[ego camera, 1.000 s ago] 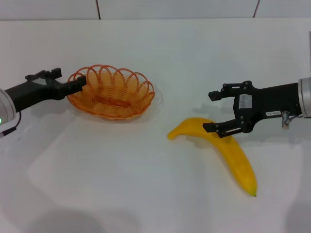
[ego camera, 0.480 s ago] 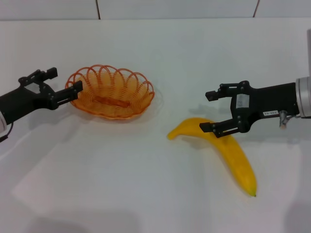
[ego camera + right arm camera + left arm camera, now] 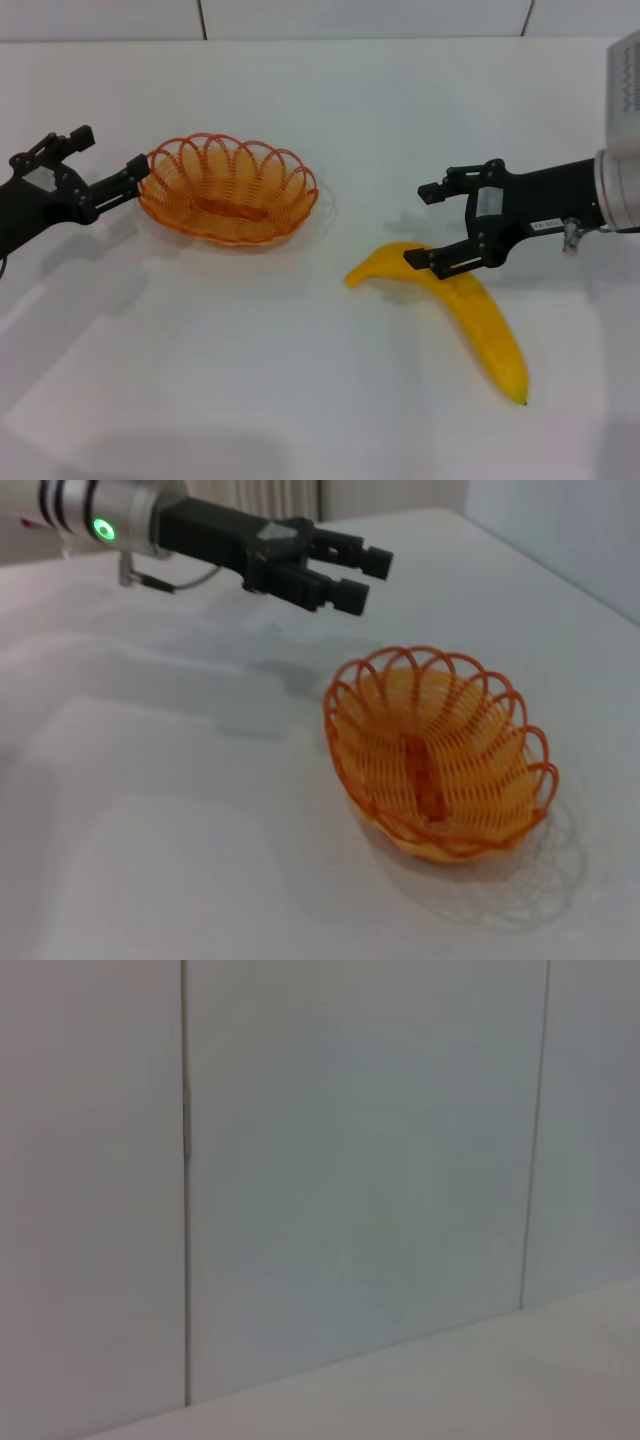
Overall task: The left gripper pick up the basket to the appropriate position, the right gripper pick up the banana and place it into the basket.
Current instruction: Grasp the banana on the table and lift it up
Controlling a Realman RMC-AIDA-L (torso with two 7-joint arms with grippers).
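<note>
The orange wire basket point(image 3: 228, 188) stands on the white table at the left; it also shows in the right wrist view point(image 3: 437, 770). My left gripper point(image 3: 108, 155) is open and empty just left of the basket's rim, its near fingertip close to the rim. It also shows in the right wrist view point(image 3: 345, 568). The yellow banana point(image 3: 470, 310) lies on the table at the right, dark tip toward me. My right gripper point(image 3: 420, 225) is open over the banana's far end, one finger across it and the other beyond it. The left wrist view shows only a wall and a strip of the table.
The white table point(image 3: 300, 380) extends around both objects. A pale panelled wall point(image 3: 350, 1160) rises behind the table's far edge. No other objects are in view.
My left gripper has drawn back to the left, off the basket's rim, and stays open. My right gripper has shifted slightly left over the banana. Basket and banana have not moved.
</note>
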